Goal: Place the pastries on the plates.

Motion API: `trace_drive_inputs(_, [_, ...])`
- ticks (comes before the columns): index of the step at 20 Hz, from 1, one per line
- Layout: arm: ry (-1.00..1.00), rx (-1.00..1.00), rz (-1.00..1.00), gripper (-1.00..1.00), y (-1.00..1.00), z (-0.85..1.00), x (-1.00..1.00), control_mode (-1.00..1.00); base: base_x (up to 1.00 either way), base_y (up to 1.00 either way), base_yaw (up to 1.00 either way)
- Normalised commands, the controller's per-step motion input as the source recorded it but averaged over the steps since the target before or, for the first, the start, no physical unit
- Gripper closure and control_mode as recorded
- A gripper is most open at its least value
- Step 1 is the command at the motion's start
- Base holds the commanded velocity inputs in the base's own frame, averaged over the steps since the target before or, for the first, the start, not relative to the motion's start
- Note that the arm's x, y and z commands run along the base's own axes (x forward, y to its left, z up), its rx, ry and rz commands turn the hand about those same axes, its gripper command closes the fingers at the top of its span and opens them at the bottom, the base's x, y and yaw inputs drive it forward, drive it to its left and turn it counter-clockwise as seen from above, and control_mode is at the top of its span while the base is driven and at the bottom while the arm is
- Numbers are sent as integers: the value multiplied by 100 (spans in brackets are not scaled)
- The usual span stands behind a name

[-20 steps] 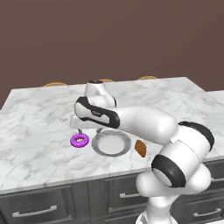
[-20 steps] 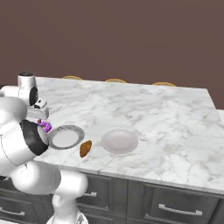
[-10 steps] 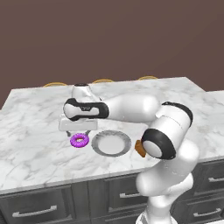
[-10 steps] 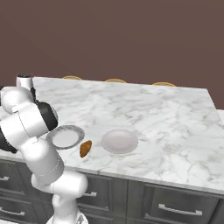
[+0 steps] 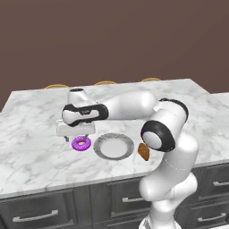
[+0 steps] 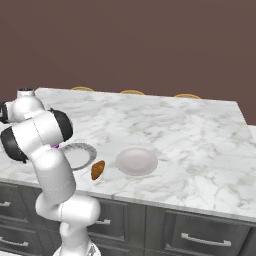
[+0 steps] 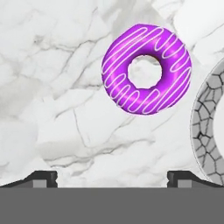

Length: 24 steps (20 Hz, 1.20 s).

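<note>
The purple-frosted ring donut [image 5: 81, 143] [image 7: 146, 68] lies flat on the marble counter, just left of the gray-rimmed plate [image 5: 113, 146] [image 7: 209, 131] [image 6: 86, 150]. My gripper [image 5: 76, 137] [image 7: 112, 179] hovers right over the donut's near-left side, open, with nothing between its fingertips [image 7: 42, 178]. The donut sits ahead of the tips, not between them. The brown croissant [image 5: 143, 151] [image 6: 97, 169] rests on the counter between the two plates, near the front edge. The plain white plate [image 6: 136, 161] lies to its right. A sliver of purple donut [image 6: 55, 146] peeks out behind my arm.
The marble counter [image 5: 36, 156] runs wide to the left and behind the donut. Its front edge is close to the croissant, with dark drawers [image 6: 200, 235] below. My own arm arches over the gray-rimmed plate's side. Wooden chair backs [image 6: 132, 92] show past the far edge.
The arm has drawn its elbow up and inward and the hand has drifted slightly left, settling low over the donut. Donut, croissant and plates have not moved.
</note>
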Motion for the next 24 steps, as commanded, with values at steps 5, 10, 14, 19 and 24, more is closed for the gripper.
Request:
trace_drive_inputs(5, [0, 0, 0, -100, 0, -25, 16, -100, 0, 0, 0])
trace_drive_inputs(10, [0, 0, 1, -100, -1, -24, 12, -100, 0, 0, 0])
trace_drive_inputs(14, [-2, 0, 3, -100, 0, -19, 34, -100, 0, 0, 0])
trace_drive_inputs(19, [-4, 0, 6, -100, 0, -13, 32, -100, 0, 0, 0])
trace_drive_inputs(24, [0, 0, 4, -100, 4, -24, 44, -100, 0, 0, 0])
